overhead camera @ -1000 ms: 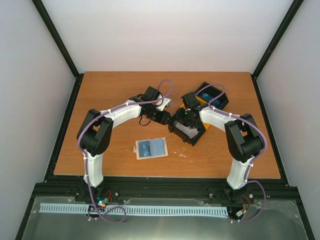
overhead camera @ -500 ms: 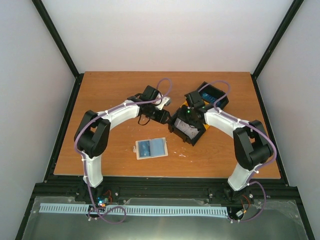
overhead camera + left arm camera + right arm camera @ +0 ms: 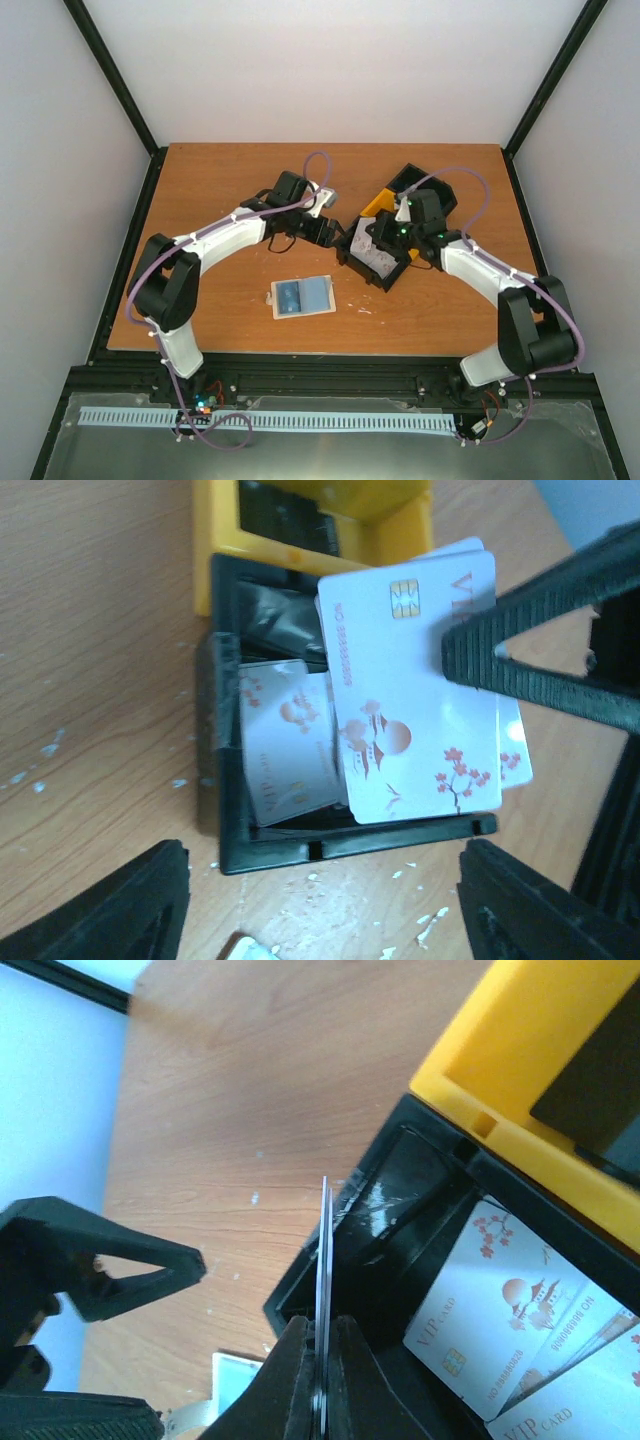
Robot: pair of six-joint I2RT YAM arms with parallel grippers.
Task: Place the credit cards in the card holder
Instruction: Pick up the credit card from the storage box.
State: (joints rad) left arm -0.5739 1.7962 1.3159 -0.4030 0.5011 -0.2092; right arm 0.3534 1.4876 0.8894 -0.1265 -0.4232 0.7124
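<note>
My right gripper (image 3: 322, 1332) is shut on two white credit cards (image 3: 323, 1250), held on edge over the black compartment of the tray (image 3: 400, 1175). From the left wrist these same cards (image 3: 415, 700) show their faces, with a chip and red blossom print, pinched by the right finger (image 3: 540, 665). More cards (image 3: 285, 745) lie inside the tray. My left gripper (image 3: 330, 910) is open with nothing between its fingers, just left of the tray (image 3: 362, 262). The cream card holder (image 3: 300, 296) lies flat on the table nearer the arm bases, apart from both grippers.
The tray has a yellow compartment (image 3: 300, 530) and another black one (image 3: 425, 188) toward the back right. White flecks dot the wooden table (image 3: 100, 680). Black frame rails and white walls bound the table.
My right gripper has shut on the cards and risen, lifting them on edge from the tray. My left gripper has opened and shifted slightly back.
</note>
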